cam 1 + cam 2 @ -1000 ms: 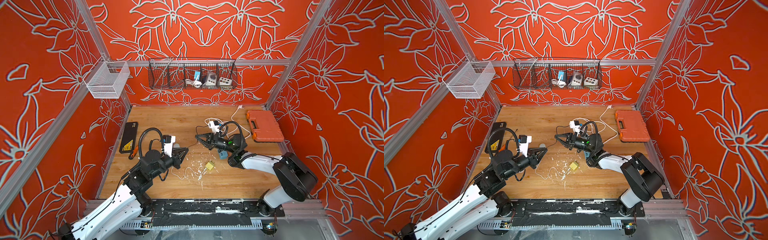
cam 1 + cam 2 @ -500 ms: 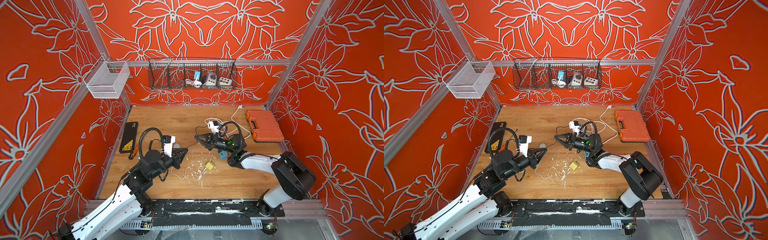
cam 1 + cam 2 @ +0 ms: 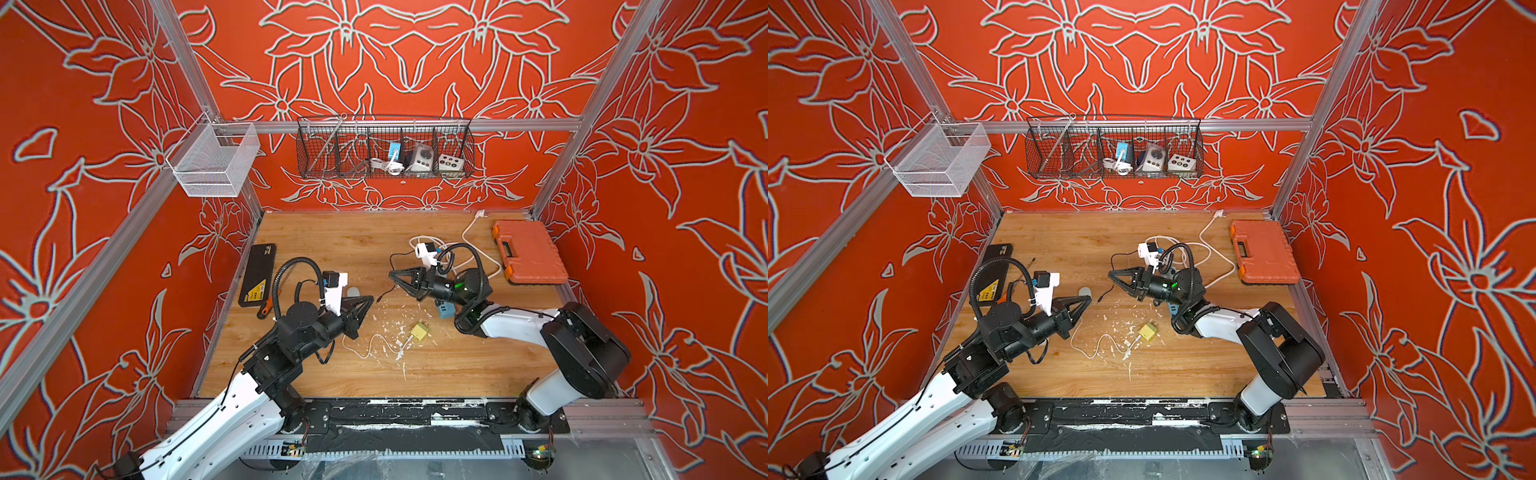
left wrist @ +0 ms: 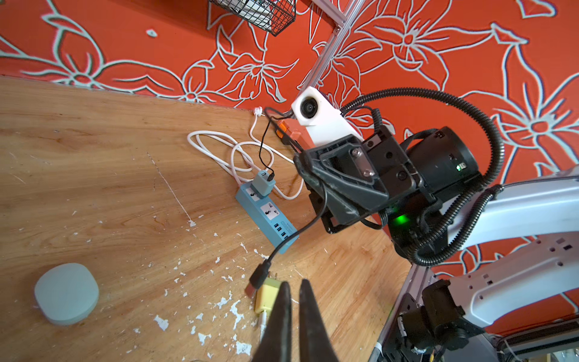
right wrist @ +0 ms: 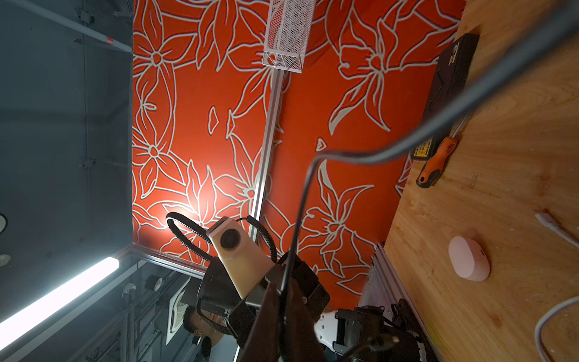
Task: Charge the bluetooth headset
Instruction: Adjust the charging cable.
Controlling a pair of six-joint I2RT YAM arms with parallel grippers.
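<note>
Pale headset case [image 3: 353,291] lies left of centre in both top views, just beside your left gripper [image 3: 369,300] (fingers nearly together, empty). Right gripper [image 3: 393,275] pinches the black cable [image 5: 360,159], its plug [image 4: 259,275] dangling. Step in hand, likely: bringing the plug over. Next: steady the case and align the plug (port unseen).

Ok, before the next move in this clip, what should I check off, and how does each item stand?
1. Grip of right end effector on black cable: ok, shut on it.
2. Cable's plug free, plugged into nothing: ok.
3. Cable's far end in the adapter on the power strip: ok.
4. Hold of left end effector on headset case: not ok; shut and empty, case lies on the table.
5. Case's charging port facing the plug: cannot tell.
</note>
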